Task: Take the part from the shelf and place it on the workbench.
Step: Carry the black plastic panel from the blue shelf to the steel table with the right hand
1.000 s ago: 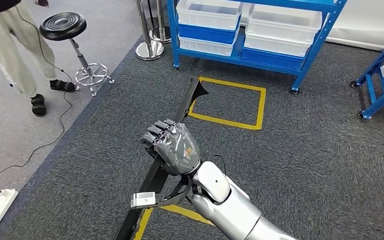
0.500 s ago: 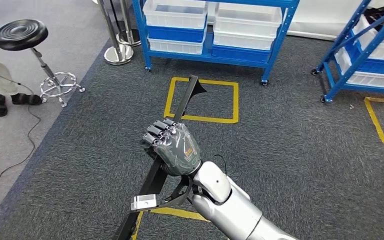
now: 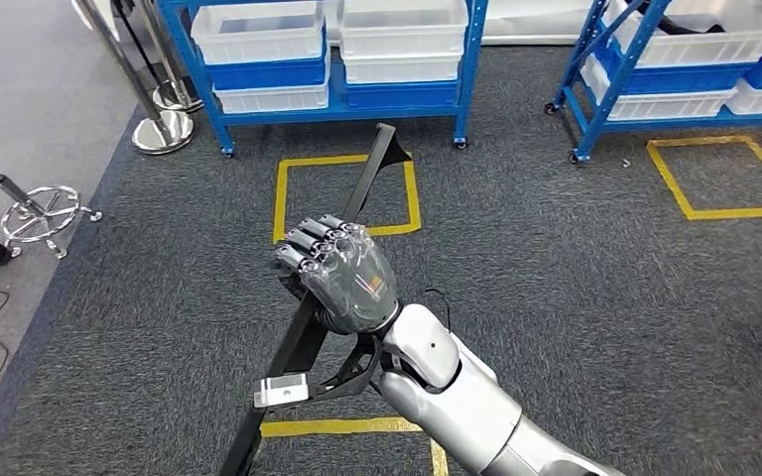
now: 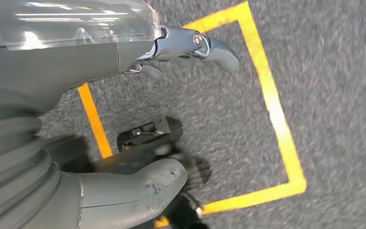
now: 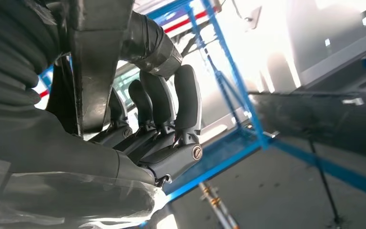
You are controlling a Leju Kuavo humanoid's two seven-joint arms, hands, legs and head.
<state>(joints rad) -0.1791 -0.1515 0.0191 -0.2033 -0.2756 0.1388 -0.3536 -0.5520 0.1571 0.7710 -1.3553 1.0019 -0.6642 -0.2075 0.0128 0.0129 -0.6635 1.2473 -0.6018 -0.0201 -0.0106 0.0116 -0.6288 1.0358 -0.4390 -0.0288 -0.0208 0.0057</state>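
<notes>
The part (image 3: 357,203) is a long, flat, matte black bar that widens into a small triangular flare at its far tip; lower down the curved black bracket of the robot's own wrist camera crosses it, and the small white rectangular camera (image 3: 281,390) sits on that bracket. The right hand (image 3: 342,278), dark grey with a glossy clear film over its back, is wrapped around the bar near its middle, carrying it tilted above the floor with the flared tip pointing toward the shelving. In the right wrist view the dark fingers (image 5: 187,102) curl around the bar's flat face (image 5: 95,62), pressing against it. The left hand (image 4: 124,119) hangs over the floor with nothing in it, its thumb (image 4: 133,191) and fingers apart, though that view is blurred and the fingers are partly hidden, so their exact spread is hard to judge. The floor is coarse dark grey carpet (image 3: 575,258) marked with yellow tape squares (image 3: 345,198). Ahead stands a blue metal shelf (image 3: 337,59) on small feet, holding white plastic bins (image 3: 258,30) stacked on blue ones; their contents cannot be seen from here. A second blue shelf (image 3: 605,89) to the right holds more white bins. At the left, on smoother grey flooring, are a chrome post base (image 3: 162,129) and a stool's ringed chrome base (image 3: 42,208).
</notes>
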